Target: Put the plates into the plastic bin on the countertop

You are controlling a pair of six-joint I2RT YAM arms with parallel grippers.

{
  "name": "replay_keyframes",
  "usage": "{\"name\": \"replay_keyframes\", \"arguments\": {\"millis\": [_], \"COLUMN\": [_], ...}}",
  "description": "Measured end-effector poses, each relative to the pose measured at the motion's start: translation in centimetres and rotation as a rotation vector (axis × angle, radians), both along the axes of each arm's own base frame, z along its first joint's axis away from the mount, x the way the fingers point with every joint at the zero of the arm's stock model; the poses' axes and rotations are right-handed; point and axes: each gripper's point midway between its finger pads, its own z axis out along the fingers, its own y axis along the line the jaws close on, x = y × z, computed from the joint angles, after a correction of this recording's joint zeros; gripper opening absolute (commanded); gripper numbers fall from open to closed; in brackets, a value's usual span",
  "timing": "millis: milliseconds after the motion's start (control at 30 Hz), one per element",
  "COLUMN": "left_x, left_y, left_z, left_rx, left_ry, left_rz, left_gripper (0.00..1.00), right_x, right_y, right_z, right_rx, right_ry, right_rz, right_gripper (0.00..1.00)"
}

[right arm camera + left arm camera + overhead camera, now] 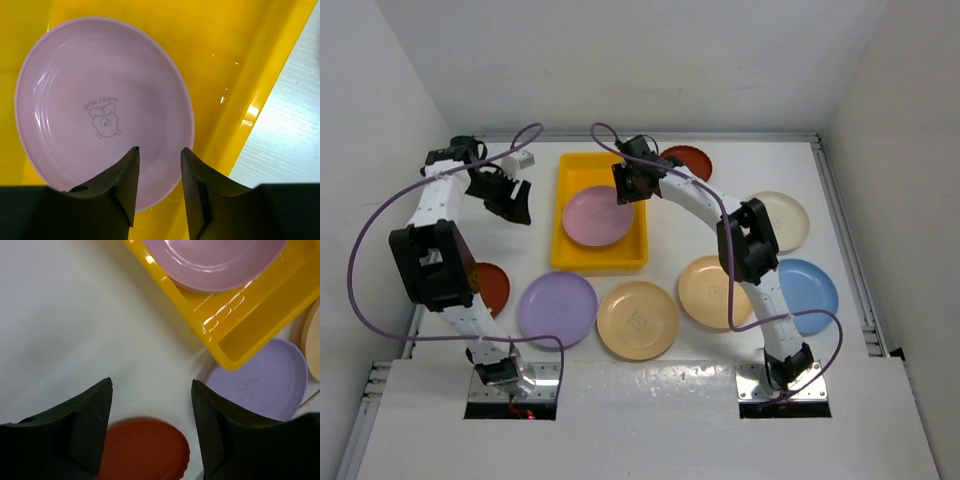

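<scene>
Inside the plastic bin (pixel 600 262), toward its near half, we see one pink plate (pixel 100 100) lying flat, with a small bear drawing printed at its centre. The bin rests on the countertop (pixel 760 165) between the two arms.

Outside it, seven more plates lie on the white surface. A purple plate (pixel 556 309) sits just off the bin's near left corner, and a tan-yellow plate (pixel 638 320) lies just beside that one. A second tan-yellow plate (pixel 698 290) is partly hidden behind the right arm. Further right are a light blue plate (pixel 815 290) and a cream plate (pixel 790 220). A far dark red plate (pixel 692 160) lies by the bin's far right corner, and a near dark red plate (pixel 145 450) lies beside the left arm.

Our right gripper (pixel 159 152) hangs over the far right rim of the pink plate. Its fingers are a modest way apart with nothing between them, so the plate is not held. Our left gripper (pixel 151 385) hangs to the left of the bin above bare countertop, fingers spread wide and empty. In its wrist view the near dark red plate shows below them.

A purple cable (pixel 355 260) loops out from the left arm.
</scene>
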Motion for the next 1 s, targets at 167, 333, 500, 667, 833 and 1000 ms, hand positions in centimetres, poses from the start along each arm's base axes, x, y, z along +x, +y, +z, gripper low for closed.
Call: {"name": "replay_keyframes", "arguments": {"millis": [167,333,500,667,833,1000], "left_x": [-3.7,-10.3,-14.4,-15.6,-15.2,-14.0], "left_y": [-0.4,-0.7,-1.0,-1.6,-1.6,-1.6], "left_z": [-1.2,-5.4,-9.4,-11.7,-13.3,-13.5], "left_rx": [0.019,0.066,0.095,0.152,0.245,0.263], "left_ry": [0.044,0.187,0.306,0.325,0.301,0.249], "left_rz": [-0.072,-0.119,-0.147,-0.18,-0.162,-0.136], "left_gripper": [0.66,0.67,0.67,0.64,0.39,0.05], "right_x": [0.0,-0.4,-1.7,-1.9,-2.7,-4.8], "right_y": [0.1,-0.3,-2.5,-6.0,-11.4,-14.5], "right_z": [0.0,0.9,6.4,14.6,16.3,13.0], "right_rx": [0.003,0.007,0.038,0.122,0.127,0.063], "right_ry": [0.002,-0.007,-0.09,-0.235,-0.268,-0.197], "right_rz": [0.001,-0.007,-0.04,-0.107,-0.214,-0.277], "right_gripper": [0.39,0.48,0.54,0.54,0.54,0.54]}}
